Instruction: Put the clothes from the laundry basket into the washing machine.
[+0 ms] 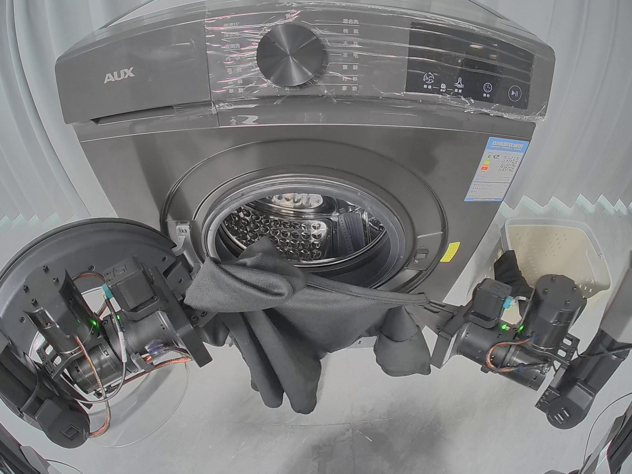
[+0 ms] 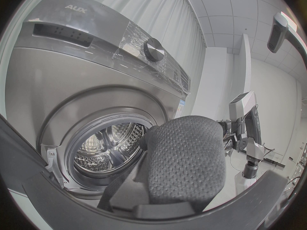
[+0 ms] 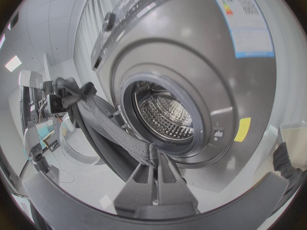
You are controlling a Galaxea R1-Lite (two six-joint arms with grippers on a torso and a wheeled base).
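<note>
- Cloth is in both my grippers: one dark grey garment [image 1: 296,324] stretches between them across the front of the washing machine [image 1: 131,166], just below its open porthole.
- My left gripper [image 1: 193,311] is clenched on a bunched end of the garment, near the door hinge. In the left wrist view the knit fabric drapes over my fingers and hides them.
- My right gripper [image 3: 155,158] pinches a taut band of the garment between its two fingers [image 3: 140,179], in front of the lower right of the porthole.
- One fold rises in front of the opening's lower edge; I cannot tell whether it touches. The rest hangs down toward the floor, outside the drum [image 1: 296,232].
- The round door [image 1: 66,251] stands swung open on my left.
- The laundry basket [image 1: 566,245] sits to the right of the machine, with another dark piece of clothing [image 1: 510,268] hanging over its near rim.
</note>
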